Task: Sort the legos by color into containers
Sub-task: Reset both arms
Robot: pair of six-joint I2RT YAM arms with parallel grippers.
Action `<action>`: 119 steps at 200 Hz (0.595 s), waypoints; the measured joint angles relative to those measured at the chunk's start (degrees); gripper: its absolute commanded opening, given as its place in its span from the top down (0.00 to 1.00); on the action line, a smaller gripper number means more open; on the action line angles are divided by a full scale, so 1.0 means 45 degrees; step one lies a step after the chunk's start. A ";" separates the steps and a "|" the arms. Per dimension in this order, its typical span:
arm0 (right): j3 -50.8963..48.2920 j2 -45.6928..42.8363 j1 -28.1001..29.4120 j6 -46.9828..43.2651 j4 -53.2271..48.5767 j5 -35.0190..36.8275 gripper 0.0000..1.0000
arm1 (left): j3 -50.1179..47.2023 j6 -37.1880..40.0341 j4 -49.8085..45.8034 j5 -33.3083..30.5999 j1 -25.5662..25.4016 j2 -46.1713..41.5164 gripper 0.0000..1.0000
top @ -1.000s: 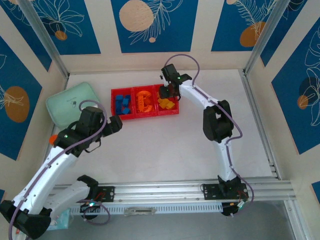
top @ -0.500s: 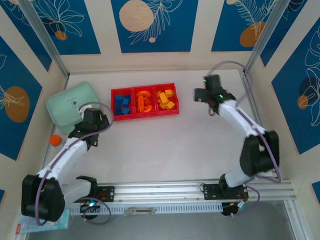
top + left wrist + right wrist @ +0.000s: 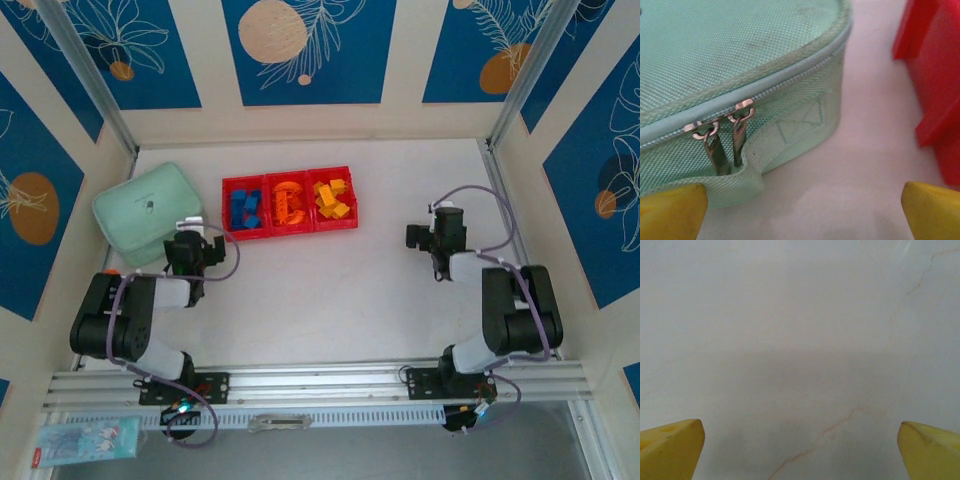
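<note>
Overhead, legos point(image 3: 288, 203) sorted; left wrist catches zipper pulls point(image 3: 738, 136).

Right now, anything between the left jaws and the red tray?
Nothing visible. Bare table lies between the open left jaws and the red tray; the mint green zip case sits off to the side, clear of that path.

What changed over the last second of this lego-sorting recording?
The right hand pulled away from the right compartment of the red plastic tray, rightward and back toward its base. The left hand drew back too, its arm folding, beside the mint green zippered fabric case. Both hands are open, holding nothing. Tray, the small plastic bricks and case stayed put.
</note>
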 measured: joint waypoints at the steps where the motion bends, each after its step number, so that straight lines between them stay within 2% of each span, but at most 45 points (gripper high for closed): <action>1: -0.0044 -0.0058 -0.0019 0.0005 0.0039 -0.0092 0.01 | 0.0000 0.0024 0.0029 0.0019 0.0000 0.0005 0.01; 57: -0.0311 -0.0005 0.0515 -0.0092 0.2647 -0.2171 0.01 | -0.0141 0.0631 0.2351 0.1122 0.0005 0.0568 0.01; 84: -0.1681 0.0296 -0.0403 0.0151 0.5037 -0.3546 0.01 | -0.0189 0.0724 0.2652 0.1263 0.0005 0.0593 0.01; 119: -0.2050 0.0636 -0.0588 0.0306 0.5348 -0.3672 0.01 | -0.0194 0.0729 0.2919 0.1360 0.0005 0.0597 0.01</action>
